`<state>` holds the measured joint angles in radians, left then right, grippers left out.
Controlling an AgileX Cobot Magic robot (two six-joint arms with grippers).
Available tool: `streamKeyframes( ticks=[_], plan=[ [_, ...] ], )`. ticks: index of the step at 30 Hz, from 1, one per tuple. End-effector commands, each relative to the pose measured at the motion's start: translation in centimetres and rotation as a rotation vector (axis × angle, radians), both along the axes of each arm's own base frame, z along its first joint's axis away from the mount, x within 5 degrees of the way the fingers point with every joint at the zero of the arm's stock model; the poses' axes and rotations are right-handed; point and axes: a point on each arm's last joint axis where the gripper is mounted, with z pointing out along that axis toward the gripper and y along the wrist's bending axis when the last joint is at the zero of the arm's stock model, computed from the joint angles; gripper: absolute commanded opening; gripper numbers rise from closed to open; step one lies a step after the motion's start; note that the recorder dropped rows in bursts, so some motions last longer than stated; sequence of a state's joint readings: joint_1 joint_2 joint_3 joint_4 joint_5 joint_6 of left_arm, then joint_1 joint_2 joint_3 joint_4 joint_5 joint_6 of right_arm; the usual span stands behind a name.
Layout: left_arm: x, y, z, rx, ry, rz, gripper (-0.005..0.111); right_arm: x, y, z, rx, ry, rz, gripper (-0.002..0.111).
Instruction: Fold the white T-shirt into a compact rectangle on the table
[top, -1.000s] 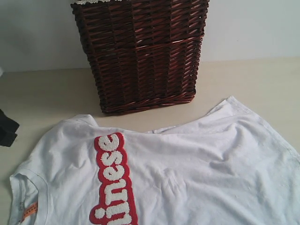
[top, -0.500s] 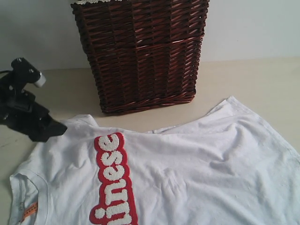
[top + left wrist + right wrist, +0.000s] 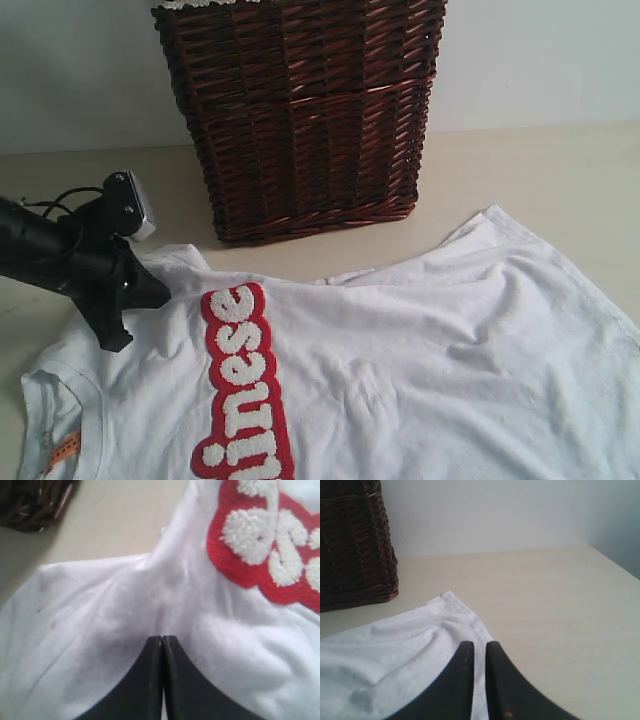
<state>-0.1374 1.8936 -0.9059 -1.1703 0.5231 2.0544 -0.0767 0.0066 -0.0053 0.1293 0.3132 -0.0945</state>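
Observation:
The white T-shirt (image 3: 420, 350) lies spread on the table (image 3: 540, 170), its red band of fuzzy letters (image 3: 243, 385) running down the left part and an orange tag (image 3: 62, 450) at the neck. My left gripper (image 3: 158, 290) rests on the sleeve end at the shirt's left. In the left wrist view its tips (image 3: 162, 637) are pressed together, and the cloth (image 3: 100, 610) puckers toward them. My right gripper (image 3: 480, 644) does not show in the exterior view. Its fingers stand a thin slit apart over the shirt's hem corner (image 3: 452, 600), with nothing pinched.
A dark wicker basket (image 3: 300, 110) stands at the back, just behind the shirt's top edge, against a pale wall. Bare table (image 3: 560, 605) stretches to the right of the hem corner, with its edge near the wall on that side.
The left arm has come in from the left edge and dropped onto the shirt's sleeve end. Its jaws have closed there. The shirt's body has not shifted.

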Motion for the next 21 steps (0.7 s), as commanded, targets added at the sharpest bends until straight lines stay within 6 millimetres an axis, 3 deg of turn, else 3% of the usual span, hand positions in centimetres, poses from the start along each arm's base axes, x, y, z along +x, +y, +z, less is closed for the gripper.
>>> streamKeyframes(
  ticks=[1, 6, 9, 11, 16, 17, 21],
  plan=[
    [-0.4, -0.2, 2.4, 0.006, -0.066, -0.074, 0.0, 0.0, 0.0, -0.1, -0.009, -0.008, -0.005, 0.011],
    [-2.8, -0.9, 4.4, -0.042, -0.012, -0.324, 0.0, 0.0, 0.0, -0.1, -0.009, -0.008, -0.005, 0.011],
    [-2.0, -0.5, 4.4, 0.008, -0.081, -0.28, 0.002, 0.0, 0.0, -0.1, -0.009, -0.008, -0.005, 0.011],
    [-0.7, 0.1, 4.0, 0.072, -0.148, -0.163, 0.012, 0.0, 0.0, -0.1, -0.009, -0.008, -0.005, 0.011],
    [1.3, 0.9, 2.2, 0.173, -0.187, -0.076, 0.066, 0.0, 0.0, -0.1, -0.009, -0.008, -0.005, 0.011],
    [1.4, 0.9, 1.7, 0.173, -0.176, -0.08, 0.07, 0.0, 0.0, -0.1, -0.009, -0.008, -0.005, 0.011],
    [2.3, 0.5, -0.1, 0.183, -0.141, -0.102, 0.055, 0.0, 0.0, -0.1, -0.009, -0.008, -0.005, 0.011]
  ],
)
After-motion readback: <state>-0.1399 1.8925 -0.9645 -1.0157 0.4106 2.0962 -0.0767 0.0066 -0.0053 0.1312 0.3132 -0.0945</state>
